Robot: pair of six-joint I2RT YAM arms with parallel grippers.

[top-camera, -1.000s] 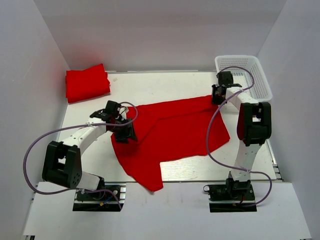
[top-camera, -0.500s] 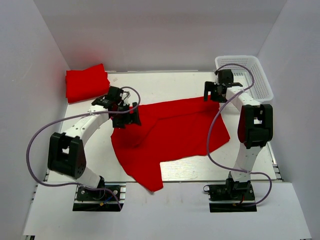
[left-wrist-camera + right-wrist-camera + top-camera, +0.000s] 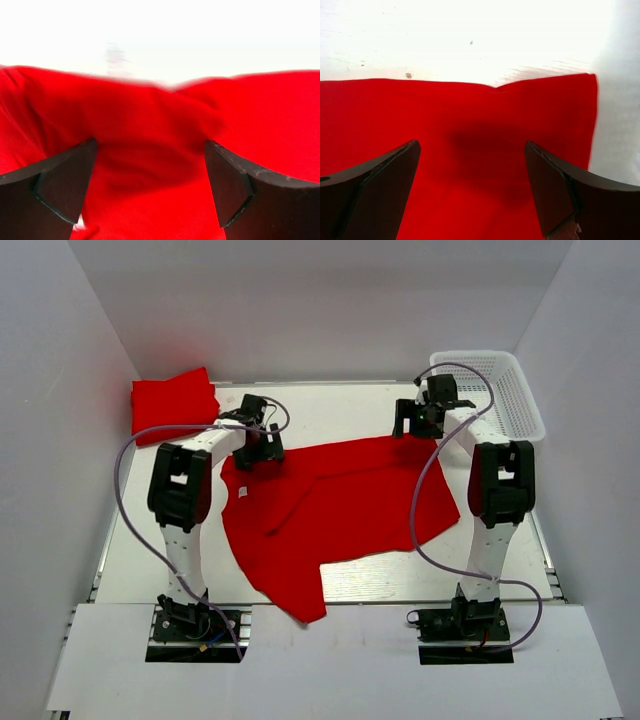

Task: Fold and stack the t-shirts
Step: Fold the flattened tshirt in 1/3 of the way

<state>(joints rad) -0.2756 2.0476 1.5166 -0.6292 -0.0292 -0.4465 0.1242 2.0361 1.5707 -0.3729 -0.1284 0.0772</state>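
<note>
A bright red t-shirt (image 3: 340,502) lies spread and partly folded over on the middle of the table, one end hanging toward the near edge. A second red t-shirt (image 3: 173,404) sits folded at the back left. My left gripper (image 3: 262,447) hovers open over the spread shirt's far left corner, red cloth (image 3: 150,150) under its jaws and nothing between them. My right gripper (image 3: 412,423) is open above the shirt's far right corner (image 3: 555,115), its jaws wide apart and bare.
A white mesh basket (image 3: 505,390) stands at the back right, just beside the right arm. White walls close in the table on three sides. Bare tabletop (image 3: 330,405) lies behind the shirt.
Both grippers have opened and let go of the shirt, and the left one has moved toward the back of the table. The shirt's far edge now lies flat.
</note>
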